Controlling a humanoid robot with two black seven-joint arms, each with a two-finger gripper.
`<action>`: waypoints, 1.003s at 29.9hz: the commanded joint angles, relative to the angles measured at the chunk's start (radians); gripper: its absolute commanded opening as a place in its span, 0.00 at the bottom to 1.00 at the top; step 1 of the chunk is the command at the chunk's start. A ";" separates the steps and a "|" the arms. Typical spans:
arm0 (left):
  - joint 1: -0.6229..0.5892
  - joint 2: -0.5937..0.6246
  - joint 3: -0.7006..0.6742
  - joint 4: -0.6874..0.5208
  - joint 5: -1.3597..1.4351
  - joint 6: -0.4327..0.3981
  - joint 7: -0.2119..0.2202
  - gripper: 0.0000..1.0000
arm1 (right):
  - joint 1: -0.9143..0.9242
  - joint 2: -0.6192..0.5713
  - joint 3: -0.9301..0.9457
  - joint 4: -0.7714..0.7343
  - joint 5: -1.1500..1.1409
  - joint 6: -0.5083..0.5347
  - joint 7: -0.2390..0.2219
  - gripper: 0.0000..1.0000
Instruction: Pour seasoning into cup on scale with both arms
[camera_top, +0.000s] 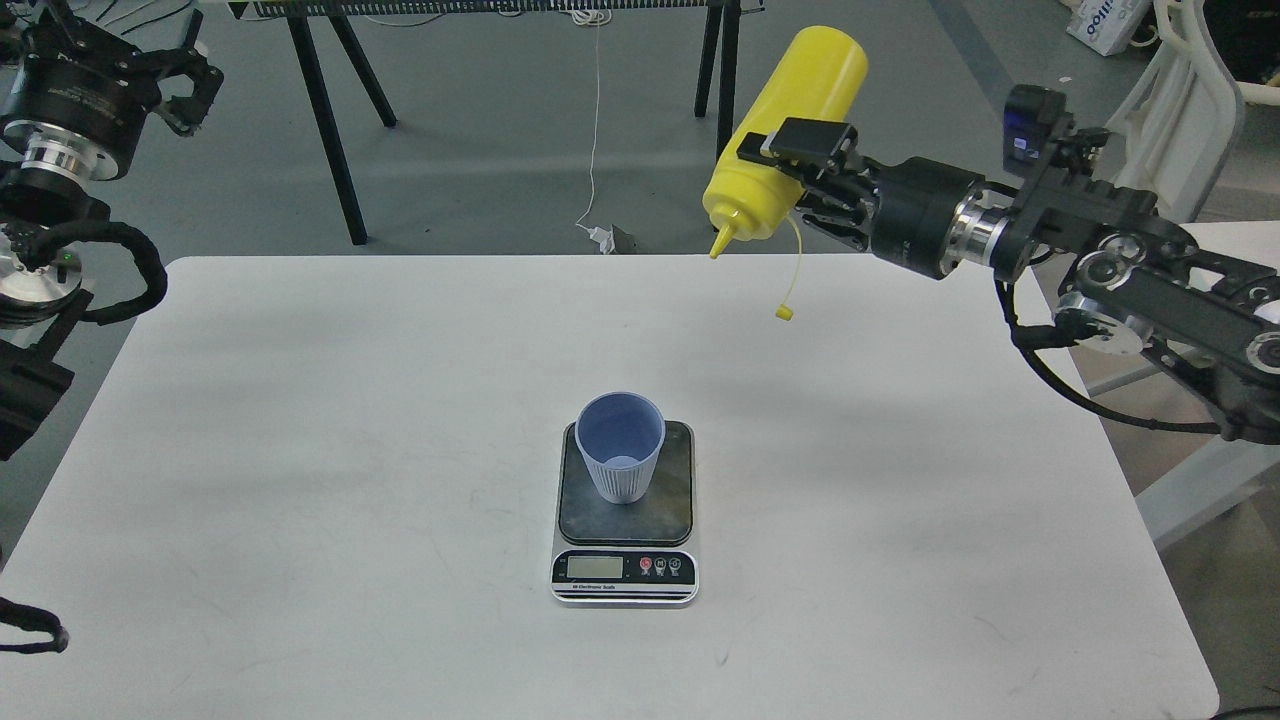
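Note:
The light-blue ribbed cup (621, 445) stands upright on the dark platform of the scale (670, 500), near the table's middle front. My right gripper (795, 165) is shut on the yellow seasoning bottle (790, 125), held high at the back right, tilted with its nozzle pointing down-left and well away from the cup. Its tip cover (785, 313) dangles on its tether. My left gripper (185, 75) is up at the far left, off the table, its fingers spread with nothing between them.
The white table (300, 450) carries only the scale and cup. Black table legs (330, 130) stand behind it. A white chair (1170, 150) and a second white table edge (1230, 260) are at the right.

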 joint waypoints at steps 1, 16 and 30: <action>0.001 -0.003 0.002 0.000 0.002 0.002 0.000 1.00 | -0.073 -0.074 0.083 -0.008 0.201 0.087 -0.002 0.34; 0.006 -0.004 0.000 0.002 0.000 0.003 -0.002 1.00 | -0.656 -0.055 0.371 0.028 0.883 0.213 0.003 0.33; 0.017 -0.013 0.020 -0.006 0.006 0.036 0.003 1.00 | -0.992 0.220 0.577 0.023 0.897 0.213 -0.017 0.34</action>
